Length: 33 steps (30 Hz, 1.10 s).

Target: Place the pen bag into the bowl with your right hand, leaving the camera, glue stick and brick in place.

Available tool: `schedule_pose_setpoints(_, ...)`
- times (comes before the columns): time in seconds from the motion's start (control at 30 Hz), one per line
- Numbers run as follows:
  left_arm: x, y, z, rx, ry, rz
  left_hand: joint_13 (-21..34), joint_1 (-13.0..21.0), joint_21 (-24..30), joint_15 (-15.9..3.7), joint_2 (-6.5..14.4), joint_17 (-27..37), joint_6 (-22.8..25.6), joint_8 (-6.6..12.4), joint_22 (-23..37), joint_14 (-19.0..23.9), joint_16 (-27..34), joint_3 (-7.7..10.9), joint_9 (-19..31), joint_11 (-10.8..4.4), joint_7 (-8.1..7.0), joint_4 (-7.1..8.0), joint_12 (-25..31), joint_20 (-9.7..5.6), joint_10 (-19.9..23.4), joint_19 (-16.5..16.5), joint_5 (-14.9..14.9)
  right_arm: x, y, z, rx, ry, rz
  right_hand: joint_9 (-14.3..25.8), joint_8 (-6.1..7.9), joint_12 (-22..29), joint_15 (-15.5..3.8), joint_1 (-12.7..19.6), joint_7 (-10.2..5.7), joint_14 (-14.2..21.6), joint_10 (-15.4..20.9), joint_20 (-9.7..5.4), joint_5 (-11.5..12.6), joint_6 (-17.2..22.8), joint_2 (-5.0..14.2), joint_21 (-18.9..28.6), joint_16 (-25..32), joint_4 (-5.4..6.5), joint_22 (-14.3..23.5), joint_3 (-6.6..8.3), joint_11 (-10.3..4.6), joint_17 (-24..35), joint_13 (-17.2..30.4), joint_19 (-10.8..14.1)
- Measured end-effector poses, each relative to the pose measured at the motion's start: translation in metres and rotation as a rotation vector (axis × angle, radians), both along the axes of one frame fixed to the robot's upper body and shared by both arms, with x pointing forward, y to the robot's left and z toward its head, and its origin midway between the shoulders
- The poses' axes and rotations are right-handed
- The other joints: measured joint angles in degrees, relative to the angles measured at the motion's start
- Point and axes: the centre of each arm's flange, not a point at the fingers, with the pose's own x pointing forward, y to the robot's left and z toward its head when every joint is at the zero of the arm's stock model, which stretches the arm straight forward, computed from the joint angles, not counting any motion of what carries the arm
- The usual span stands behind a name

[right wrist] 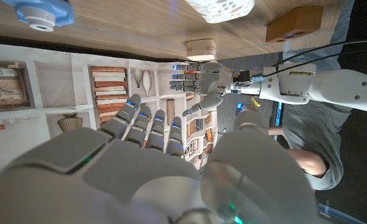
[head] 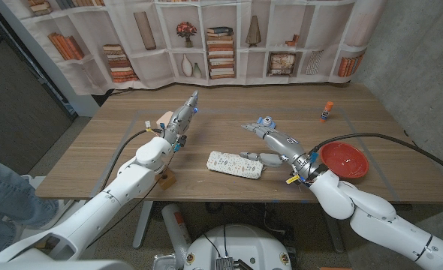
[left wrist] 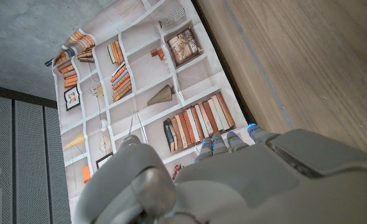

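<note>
lying near the front edge of the counter [head: 229,105], roughly mid-width: pen bag [head: 235,164], flat, untouched. long axis running across the counter, tilting slightly toward the front at its right end. appearing white with a fine dark print, soft and oblong; judging it limp, likely sagging if gripped at one end only.

hovering just right of and slightly behind the bag: right hand [head: 270,141], fingers spread and reaching toward the counter's far side, thumb hanging close to the bag's right end. holding nothing; contact with the bag not discernible. showing in the right wrist view as right hand [right wrist: 152,162] with fingers apart, bag's end at the frame edge [right wrist: 219,9].

standing raised over the left side: left hand [head: 181,120], fingers extended together, gripping nothing, well apart from the bag. right hand being the nearer of the two, matching the task.

sitting right of the right hand, near the front edge: red bowl [head: 344,159], clear of obstruction. judging the coming move as a short shift left and down onto the bag, then a carry rightward.

remaining in place: camera [head: 266,121] just behind the right hand, risking a knock; glue stick [head: 326,112] far right; brick [head: 166,178] at the front left edge.
</note>
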Motion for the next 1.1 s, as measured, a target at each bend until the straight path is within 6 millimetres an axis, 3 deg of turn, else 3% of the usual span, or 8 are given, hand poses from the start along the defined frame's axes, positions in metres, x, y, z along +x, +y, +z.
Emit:
schedule_pose_setpoints(0.3, 0.001, 0.002, -0.002, -0.003, 0.003, 0.001, 0.0, 0.2, 0.0, 0.58, 0.2, 0.0, 0.0, 0.00, 0.0, 0.0, 0.0, 0.00, 0.0, 0.75, 0.00, 0.00, 0.0, 0.00, 0.3, 0.0, 0.0, 0.000, 0.003, 0.000, -0.033, 0.001, -0.032, 0.0, -0.35, -0.3, 0.33, 0.9, -0.07, -0.1, -1.0, 1.36, 0.4, -1.1, -0.43, -0.4, 0.0, 0.00, 0.0, 0.00, 0.39, 0.0, 0.0, 0.5)
schedule_pose_setpoints(0.53, 0.001, 0.004, -0.003, -0.004, 0.006, 0.002, 0.0, 0.2, 0.0, 1.01, 0.2, 0.0, 0.3, 0.00, 0.0, -0.1, 0.0, -0.24, 0.0, 0.84, 0.30, -0.24, 0.0, 0.00, 0.4, 0.0, 0.0, 0.002, 0.003, 0.001, -0.056, 0.008, -0.059, 0.0, -0.35, -0.3, 2.24, 1.7, 0.05, 1.2, -1.0, 3.19, 1.3, -2.4, -1.14, -0.8, 0.0, -0.16, -0.1, -0.17, 1.04, 0.0, 0.0, 2.4)
schedule_pose_setpoints(0.73, 0.001, 0.005, -0.004, -0.007, 0.004, -0.003, 0.0, 0.2, 0.0, 1.01, 0.2, 0.0, 0.3, 0.00, 0.0, -0.1, 0.0, -0.23, 0.0, 0.84, 0.30, -0.24, 0.0, 0.00, 0.4, 0.0, 0.0, -0.004, 0.009, 0.004, -0.080, -0.001, -0.065, 0.0, -0.35, 0.0, 3.10, 2.6, 1.75, 3.1, -0.3, 5.18, 1.8, -3.8, -2.04, -0.8, 0.2, -0.16, -0.2, -0.16, 2.60, 0.0, 0.0, 4.6)
schedule_pose_setpoints(0.83, 0.001, 0.006, -0.004, -0.008, 0.005, -0.002, 0.0, 0.2, 0.0, 1.32, 0.2, 0.0, 0.3, 0.00, 0.0, -0.2, 0.0, -0.23, 0.0, 0.84, 0.30, -0.24, 0.0, 0.00, 0.4, 0.0, 0.0, -0.005, 0.011, 0.004, -0.091, -0.001, -0.076, 0.2, -0.35, 0.4, 2.93, 3.0, 3.28, 3.8, 0.0, 5.37, 2.1, -3.9, -2.39, -0.8, 0.2, -0.40, -0.2, -0.40, 3.95, 0.0, 0.0, 6.0)
schedule_pose_setpoints(0.9, 0.001, 0.006, -0.004, -0.009, 0.004, -0.002, 0.0, 0.2, 0.0, 1.41, 0.2, 0.0, 0.3, 0.00, 0.0, -0.2, 0.0, -0.23, 0.0, 0.84, 0.30, -0.23, 0.0, 0.00, 0.4, 0.0, 0.0, -0.006, 0.013, 0.005, -0.097, -0.001, -0.081, 0.3, -0.35, 0.4, 3.13, 3.0, 3.46, 4.0, 0.3, 5.43, 2.3, -3.7, -2.42, -0.8, 0.2, -0.40, -0.2, -0.40, 4.60, 0.0, 0.0, 6.1)
schedule_pose_setpoints(1.1, 0.002, 0.008, -0.002, -0.010, 0.000, -0.005, 0.0, 0.2, 0.0, 1.41, 0.2, 0.0, 0.3, 0.00, 0.0, -0.2, 0.0, -0.23, 0.0, 0.84, 0.30, -0.23, 0.0, 0.00, 0.4, 0.0, 0.0, -0.007, 0.017, 0.006, -0.116, 0.002, -0.097, 0.3, -0.35, 0.4, 2.93, 3.1, 3.95, 4.4, 0.5, 6.02, 2.4, -3.2, -2.55, -0.8, 0.2, -0.15, -0.2, -0.65, 4.83, 0.0, 0.0, 6.7)
